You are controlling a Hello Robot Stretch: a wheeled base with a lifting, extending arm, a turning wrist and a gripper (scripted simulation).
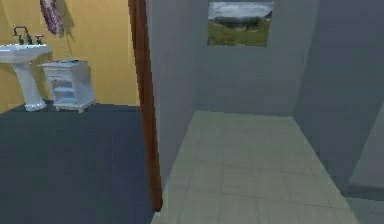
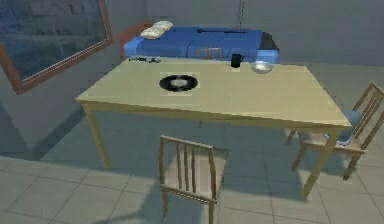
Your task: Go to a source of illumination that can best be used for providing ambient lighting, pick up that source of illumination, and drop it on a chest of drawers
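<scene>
A small white cabinet with drawer fronts (image 1: 68,84) stands on the dark floor of a yellow-walled room at the forward view's left, next to a white pedestal sink (image 1: 24,62). In the arm side view a pale wooden table (image 2: 280,100) carries a flat dark round disc (image 2: 179,83), a small dark cup (image 2: 236,61), a pale bowl-like thing (image 2: 262,67) and a few small dark bits (image 2: 145,61).
A brown door frame (image 1: 146,100) splits the forward view. Right of it a tiled grey passage ends at a wall with a landscape picture (image 1: 240,22). Three wooden chairs (image 2: 190,172) (image 2: 350,128) stand by the table. A blue bed (image 2: 200,42) and a window (image 2: 50,35) lie beyond.
</scene>
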